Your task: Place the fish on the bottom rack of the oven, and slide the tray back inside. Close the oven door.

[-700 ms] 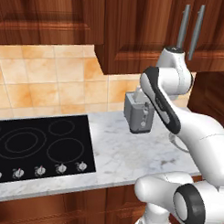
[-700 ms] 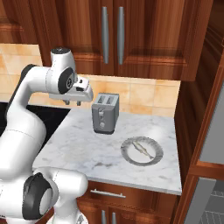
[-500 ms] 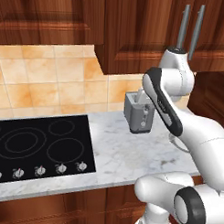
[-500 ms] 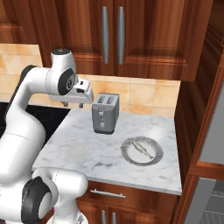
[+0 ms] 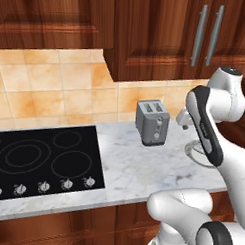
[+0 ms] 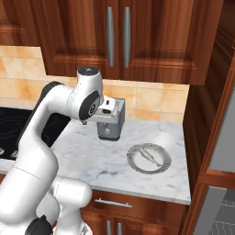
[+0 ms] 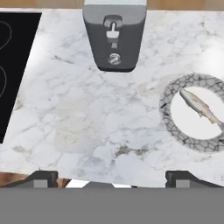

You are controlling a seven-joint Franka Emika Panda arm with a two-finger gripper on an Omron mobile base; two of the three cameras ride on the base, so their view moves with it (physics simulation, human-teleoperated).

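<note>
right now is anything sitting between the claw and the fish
Nothing visible does. The fish lies alone on its plate, with bare marble counter toward the open claw; the toaster stands off to the side.

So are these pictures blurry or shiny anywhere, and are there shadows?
Hand view: sharp, the toaster drops a soft shadow on the marble counter, with a pale bright patch by the plate. Right base view: the fish is small and soft-edged. Left base view: evenly lit, no glare on the black cooktop.
</note>
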